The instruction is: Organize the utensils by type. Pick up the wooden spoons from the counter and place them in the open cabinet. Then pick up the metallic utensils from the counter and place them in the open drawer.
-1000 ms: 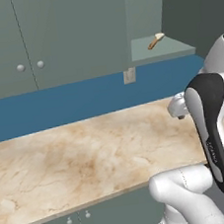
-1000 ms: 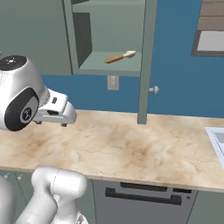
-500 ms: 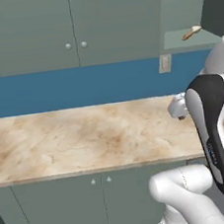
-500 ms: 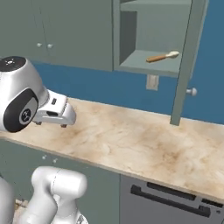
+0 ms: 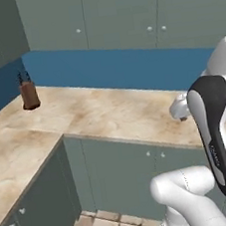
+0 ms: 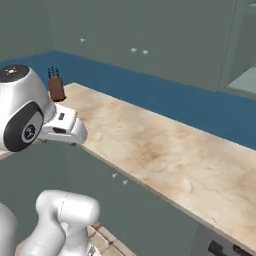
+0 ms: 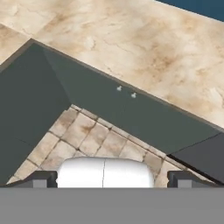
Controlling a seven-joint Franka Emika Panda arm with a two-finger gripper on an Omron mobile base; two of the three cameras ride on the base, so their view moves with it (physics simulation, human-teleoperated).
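Note:
The beige marble counter (image 5: 109, 110) runs along the blue wall and turns a corner at the left; it also shows as counter (image 6: 165, 150) and counter (image 7: 144, 43). My gripper (image 7: 113, 179) hangs open and holds nothing, above the tiled floor in front of the grey-green base cabinets. Its white hand (image 6: 65, 130) sits off the counter's front edge. At the far right edge a slice of the open cabinet (image 6: 246, 77) shows with its pale shelf. The wooden spoons, the metallic utensils and the drawer are out of view.
A brown knife block (image 5: 29, 94) stands on the counter near the corner, also seen as knife block (image 6: 56, 87). Shut upper cabinets (image 5: 118, 14) line the wall. Base cabinet doors (image 7: 118, 109) with small knobs face beige floor tiles (image 7: 87, 135). A dark appliance front (image 6: 220, 247) sits at the lower right.
Both base views have swung left along the counter. The open cabinet with a wooden spoon inside slid off to the right, and the corner and knife block came in. The gripper stayed open.

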